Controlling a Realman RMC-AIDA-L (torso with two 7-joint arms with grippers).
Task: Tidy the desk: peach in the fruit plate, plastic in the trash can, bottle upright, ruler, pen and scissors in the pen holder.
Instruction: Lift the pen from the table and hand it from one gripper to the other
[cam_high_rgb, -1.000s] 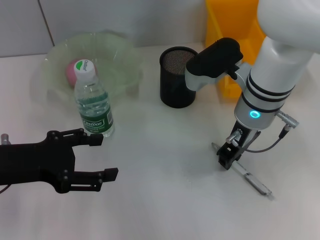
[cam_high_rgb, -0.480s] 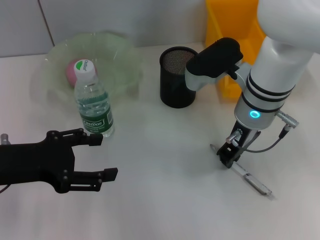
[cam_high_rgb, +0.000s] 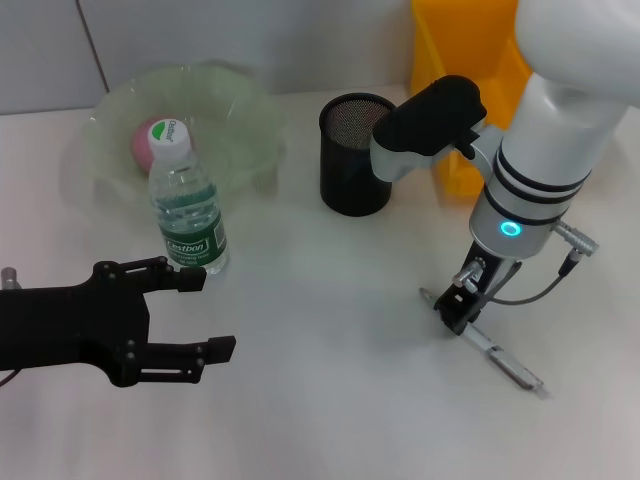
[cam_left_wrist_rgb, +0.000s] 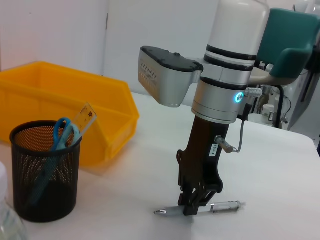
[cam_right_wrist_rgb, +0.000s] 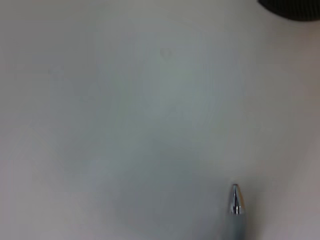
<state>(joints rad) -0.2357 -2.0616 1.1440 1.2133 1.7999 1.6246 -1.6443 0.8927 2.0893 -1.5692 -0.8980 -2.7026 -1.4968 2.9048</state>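
My right gripper (cam_high_rgb: 455, 313) (cam_left_wrist_rgb: 193, 208) stands straight down on the desk (cam_high_rgb: 330, 300), shut on the silver pen (cam_high_rgb: 497, 351) (cam_left_wrist_rgb: 223, 206) (cam_right_wrist_rgb: 236, 201), which lies flat. The black mesh pen holder (cam_high_rgb: 355, 160) (cam_left_wrist_rgb: 45, 172) holds the blue scissors (cam_left_wrist_rgb: 62, 134) and the clear ruler (cam_left_wrist_rgb: 86, 116). The bottle (cam_high_rgb: 187, 205) stands upright in front of the fruit plate (cam_high_rgb: 250, 105), where the pink peach (cam_high_rgb: 147, 140) rests. My left gripper (cam_high_rgb: 205, 314) hangs open at the front left, just short of the bottle. The plastic is out of view.
The yellow trash can (cam_high_rgb: 450, 60) (cam_left_wrist_rgb: 75, 107) stands at the back right, behind the pen holder. The right arm's grey wrist camera hangs over the pen holder's side.
The right gripper's fingers have drawn together around the pen. The left arm, bottle and pen holder have not moved.
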